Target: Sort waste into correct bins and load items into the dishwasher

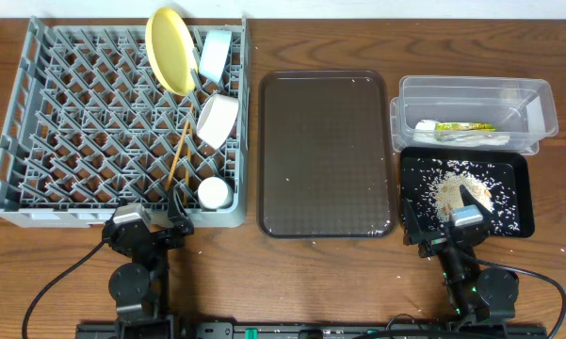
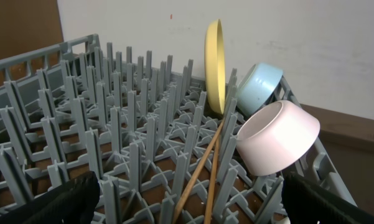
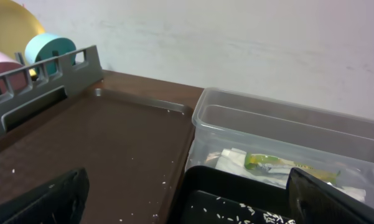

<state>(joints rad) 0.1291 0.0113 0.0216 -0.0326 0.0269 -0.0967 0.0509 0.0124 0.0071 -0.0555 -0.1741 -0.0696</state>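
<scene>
The grey dish rack (image 1: 38,132) holds the yellow plate (image 1: 169,47), the light blue bowl (image 1: 215,55), the white bowl (image 1: 218,120), the chopsticks (image 1: 180,151) and the small white cup (image 1: 213,193). The left wrist view shows the plate (image 2: 215,65), blue bowl (image 2: 260,84), white bowl (image 2: 277,137) and chopsticks (image 2: 202,171). The clear tub (image 1: 471,94) holds the napkin (image 1: 471,138) and the green-and-yellow wrapper (image 1: 461,126). The black tray (image 1: 518,169) holds rice scraps (image 1: 457,188). My left gripper (image 1: 151,221) is open at the rack's front edge. My right gripper (image 1: 449,226) is open over the black tray's near edge.
The large dark brown serving tray (image 1: 325,151) lies between the rack and the bins, with a few rice grains on it. It also shows in the right wrist view (image 3: 106,143), beside the clear tub (image 3: 280,137). Cables run along the front table edge.
</scene>
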